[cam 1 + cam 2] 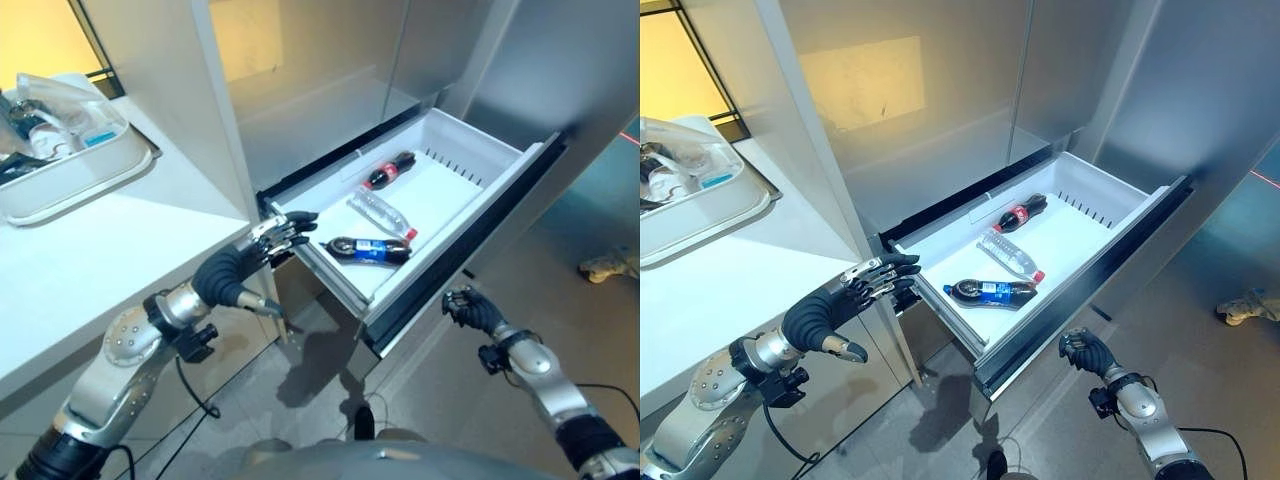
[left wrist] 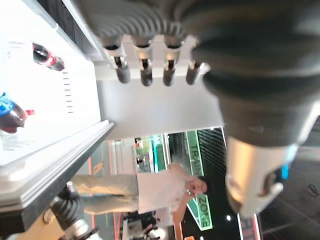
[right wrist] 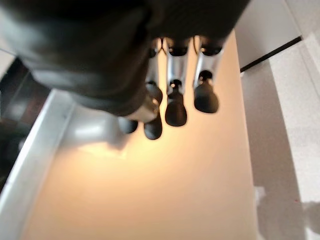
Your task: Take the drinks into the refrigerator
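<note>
Fingers straight on left hand [image 1: 262,243] at open drawer [image 1: 345,283] corner, bottles [image 1: 372,249] inside beside them, right hand [image 1: 470,308] curled, empty.

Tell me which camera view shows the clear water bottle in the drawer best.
The right eye view: the clear water bottle lies whole and unobstructed in the open drawer, between the two dark cola bottles. The left eye view shows it equally whole from slightly aside. I can't make it out in the left wrist view, and the right wrist view faces a plain panel.

white tray [image 1: 95,170] of clutter on white counter [image 1: 90,260], shoe [image 1: 610,265] on floor
</note>
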You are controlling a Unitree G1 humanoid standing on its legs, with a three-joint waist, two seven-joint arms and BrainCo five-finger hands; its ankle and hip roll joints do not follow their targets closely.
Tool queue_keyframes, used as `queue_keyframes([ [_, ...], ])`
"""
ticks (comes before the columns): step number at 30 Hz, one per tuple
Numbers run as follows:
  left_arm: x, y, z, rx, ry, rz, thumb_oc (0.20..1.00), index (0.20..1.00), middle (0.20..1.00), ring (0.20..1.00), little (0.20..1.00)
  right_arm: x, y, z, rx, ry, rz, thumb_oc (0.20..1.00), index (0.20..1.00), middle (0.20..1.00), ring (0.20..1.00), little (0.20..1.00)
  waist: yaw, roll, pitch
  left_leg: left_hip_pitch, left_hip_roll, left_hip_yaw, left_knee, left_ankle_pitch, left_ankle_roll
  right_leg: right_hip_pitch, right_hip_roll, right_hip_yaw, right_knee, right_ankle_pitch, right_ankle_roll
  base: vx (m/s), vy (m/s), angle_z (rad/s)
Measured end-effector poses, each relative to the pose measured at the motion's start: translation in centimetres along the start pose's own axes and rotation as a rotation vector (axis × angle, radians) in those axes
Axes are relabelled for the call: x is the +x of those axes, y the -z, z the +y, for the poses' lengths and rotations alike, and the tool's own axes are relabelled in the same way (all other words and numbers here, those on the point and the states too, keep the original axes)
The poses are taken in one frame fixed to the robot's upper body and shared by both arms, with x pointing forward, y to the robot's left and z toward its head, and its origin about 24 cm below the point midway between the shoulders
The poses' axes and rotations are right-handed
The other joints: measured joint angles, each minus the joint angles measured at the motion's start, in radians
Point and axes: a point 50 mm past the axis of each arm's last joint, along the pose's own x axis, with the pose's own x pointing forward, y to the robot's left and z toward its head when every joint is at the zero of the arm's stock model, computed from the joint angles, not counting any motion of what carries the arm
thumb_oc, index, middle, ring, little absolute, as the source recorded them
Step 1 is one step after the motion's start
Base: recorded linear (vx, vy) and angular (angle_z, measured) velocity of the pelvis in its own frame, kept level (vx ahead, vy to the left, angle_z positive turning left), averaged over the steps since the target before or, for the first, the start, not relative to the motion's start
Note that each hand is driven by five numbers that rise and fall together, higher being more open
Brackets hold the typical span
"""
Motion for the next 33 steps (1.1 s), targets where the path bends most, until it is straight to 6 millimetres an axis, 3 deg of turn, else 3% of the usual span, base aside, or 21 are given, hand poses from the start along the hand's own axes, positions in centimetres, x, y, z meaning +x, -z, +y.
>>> queue_keyframes([
  [9,0.7,-0.2,-0.2,0.002,0.016,-0.022,1.000,1.000,1.000,1.000,1.000,2.3,-1.0,-1.5,-0.028,0.049,0.023,0.200,0.200,0.200,0.200,0.200,0.042,0.010,0.050,-0.055,-0.003,-0.097,0.006,0.027,-0.003,-0.004,-0.015,-0.093,0.000,-0.005,-0.006,-0.02,-0.012,0.32],
  [15,1.5,-0.3,-0.4,0.003,0.037,-0.040,1.000,1.000,1.000,1.000,1.000,4.2,-2.9,-1.5,-0.082,0.023,-0.005,0.200,0.200,0.200,0.200,0.200,0.080,0.009,0.061,-0.101,-0.011,-0.183,0.025,0.039,-0.005,-0.002,-0.030,-0.169,0.000,-0.011,-0.008,0.00,-0.011,0.40],
  [19,2.1,-0.6,-0.4,0.009,0.053,-0.057,1.000,1.000,1.000,1.000,1.000,6.1,-5.7,-2.0,-0.116,0.031,-0.060,0.200,0.200,0.200,0.200,0.200,0.110,0.013,0.068,-0.127,-0.020,-0.214,0.041,0.045,-0.004,0.000,-0.041,-0.205,0.000,-0.011,-0.009,0.00,0.022,0.28],
  [22,2.4,-0.6,-0.6,0.006,0.061,-0.063,1.000,1.000,1.000,1.000,1.000,7.4,-9.1,-1.9,-0.116,0.044,-0.162,0.200,0.200,0.200,0.200,0.200,0.125,0.016,0.071,-0.135,-0.028,-0.229,0.054,0.045,-0.002,-0.003,-0.047,-0.217,0.003,-0.013,-0.008,0.01,0.028,0.16],
  [26,2.6,-0.8,-0.4,0.014,0.048,-0.075,1.000,1.000,1.000,1.000,1.000,7.7,-12.6,-1.7,-0.097,0.047,-0.311,0.200,0.200,0.200,0.200,0.200,0.142,0.020,0.074,-0.141,-0.033,-0.237,0.057,0.045,0.001,-0.014,-0.058,-0.226,0.032,-0.030,-0.002,0.01,0.026,0.09],
  [29,2.6,-0.8,-0.4,0.015,0.043,-0.076,1.000,1.000,1.000,1.000,1.000,7.6,-13.0,-1.7,-0.090,0.047,-0.331,0.200,0.200,0.200,0.200,0.200,0.151,0.020,0.074,-0.154,-0.040,-0.236,0.060,0.046,0.005,-0.036,-0.066,-0.225,0.053,-0.037,0.000,0.01,0.023,0.00],
  [33,2.5,-0.9,-0.3,0.019,0.034,-0.078,1.000,1.000,1.000,1.000,1.000,6.8,-10.1,-1.3,-0.037,0.058,-0.265,0.200,0.200,0.200,0.200,0.200,0.155,0.018,0.075,-0.148,-0.046,-0.231,0.060,0.042,0.012,-0.037,-0.070,-0.220,0.062,-0.044,0.006,0.01,0.019,-0.01],
])
